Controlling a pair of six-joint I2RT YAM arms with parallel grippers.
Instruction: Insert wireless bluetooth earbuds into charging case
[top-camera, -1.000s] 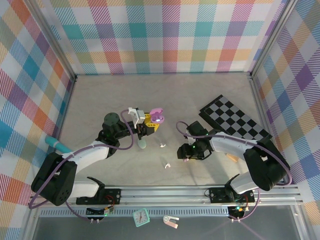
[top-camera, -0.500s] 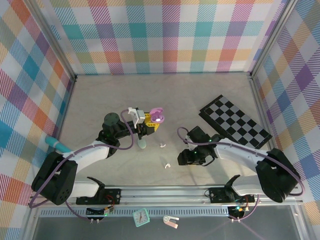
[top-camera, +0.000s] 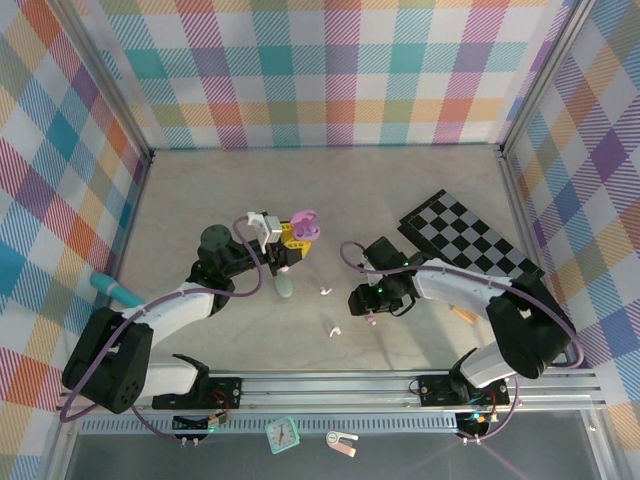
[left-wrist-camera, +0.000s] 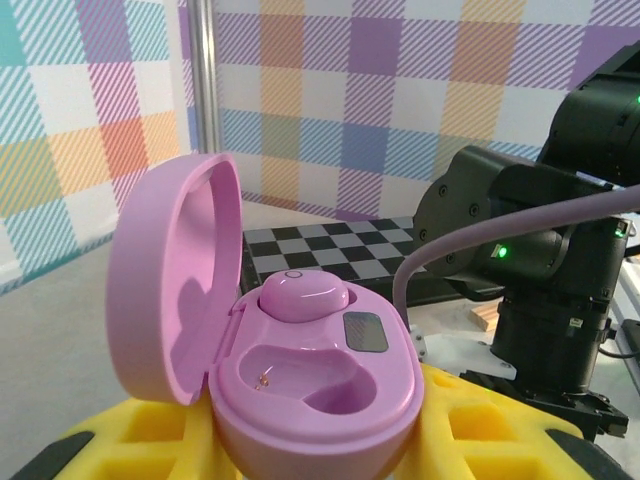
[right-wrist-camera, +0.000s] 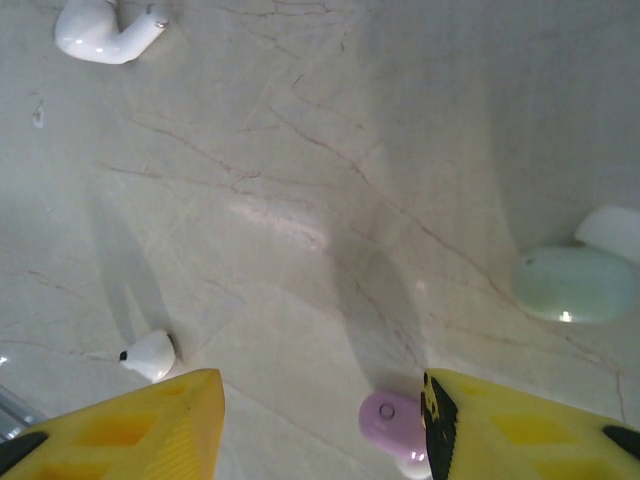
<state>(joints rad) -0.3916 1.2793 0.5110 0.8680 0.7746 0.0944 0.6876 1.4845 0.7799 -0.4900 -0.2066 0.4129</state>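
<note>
My left gripper (top-camera: 288, 240) is shut on an open pink charging case (top-camera: 303, 227), held above the table. In the left wrist view the case (left-wrist-camera: 320, 385) sits between the yellow fingers (left-wrist-camera: 520, 435) with its lid up at the left. One pale purple earbud (left-wrist-camera: 303, 295) is seated in it and the nearer well is empty. My right gripper (top-camera: 370, 308) is low over the table and open. A loose pale purple earbud (right-wrist-camera: 392, 420) lies between its fingers, right against the right finger (right-wrist-camera: 530, 430). Two white earbuds (right-wrist-camera: 105, 30) (right-wrist-camera: 150, 355) lie farther off on the table.
A mint green case (right-wrist-camera: 578, 283) lies on the table beside a white piece (right-wrist-camera: 615, 232). A checkered board (top-camera: 470, 245) lies at the back right, a small wooden block (top-camera: 465, 315) by the right arm, and a teal object (top-camera: 115, 290) at the left wall.
The left gripper has shifted slightly back and left with the pink case. The right gripper swung toward the near edge, then back to the left, and its jaws narrowed a little.
</note>
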